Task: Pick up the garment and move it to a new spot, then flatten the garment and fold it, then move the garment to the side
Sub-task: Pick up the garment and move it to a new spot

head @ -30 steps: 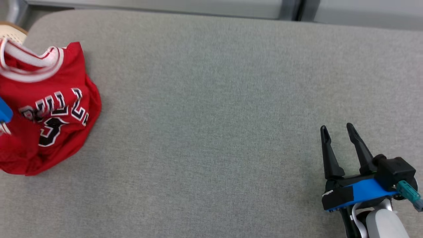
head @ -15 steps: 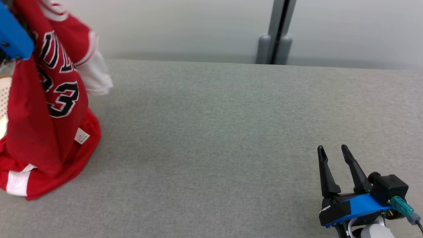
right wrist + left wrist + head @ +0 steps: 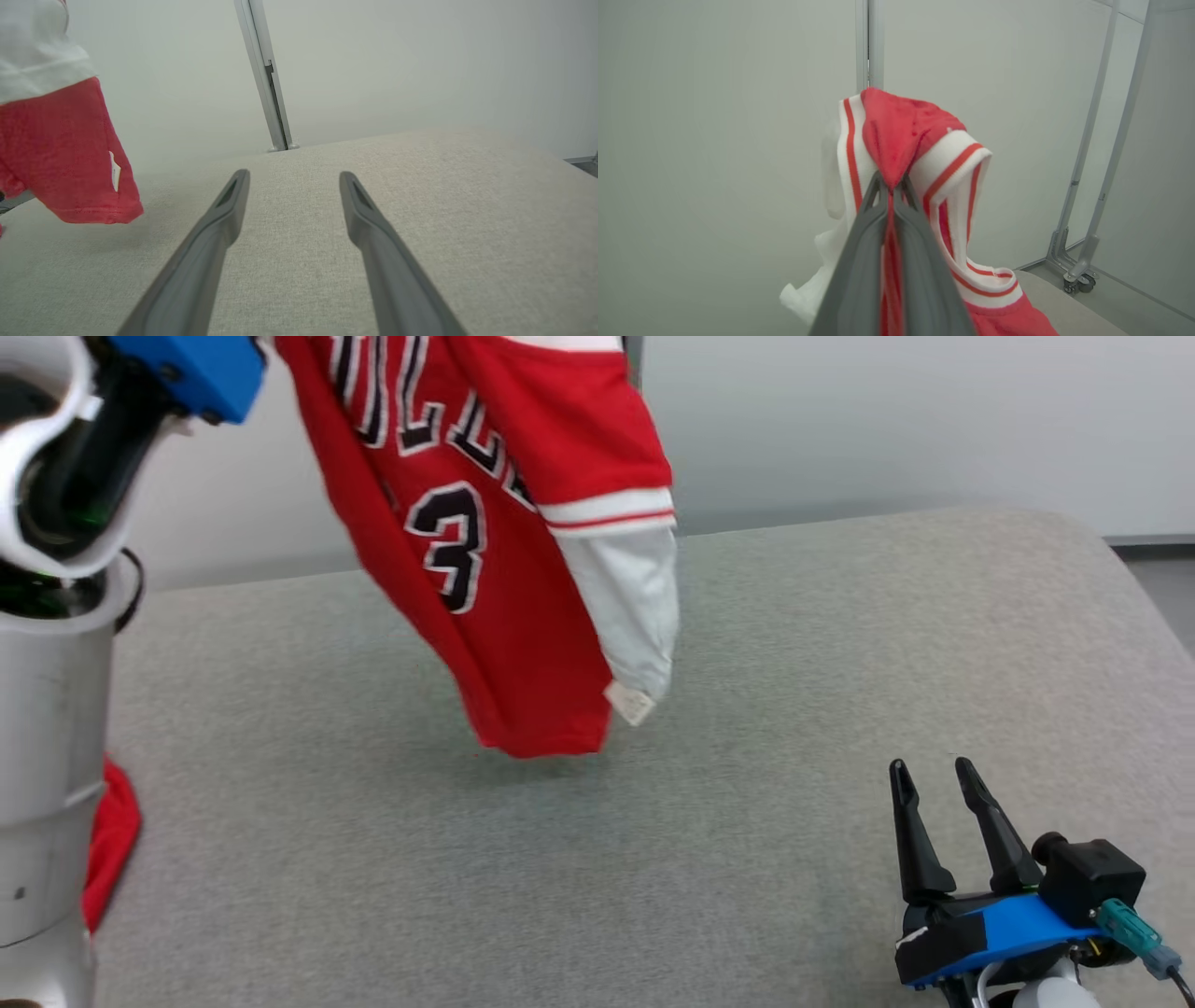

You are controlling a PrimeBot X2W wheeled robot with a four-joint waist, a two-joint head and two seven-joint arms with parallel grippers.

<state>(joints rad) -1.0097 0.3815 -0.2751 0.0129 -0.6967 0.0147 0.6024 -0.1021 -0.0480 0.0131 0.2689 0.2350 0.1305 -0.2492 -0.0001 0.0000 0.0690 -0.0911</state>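
Pinching garment [image 3: 906,130] aloft, left gripper [image 3: 891,181] clamped, right gripper [image 3: 294,173] spread wide, empty

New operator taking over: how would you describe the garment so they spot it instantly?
Start at the wide grey padded table; above its left-centre, a red jersey hangs from the shut left gripper. Black white-edged lettering, a number 3 and white trim with red stripes mark it out from the plain table and wall.
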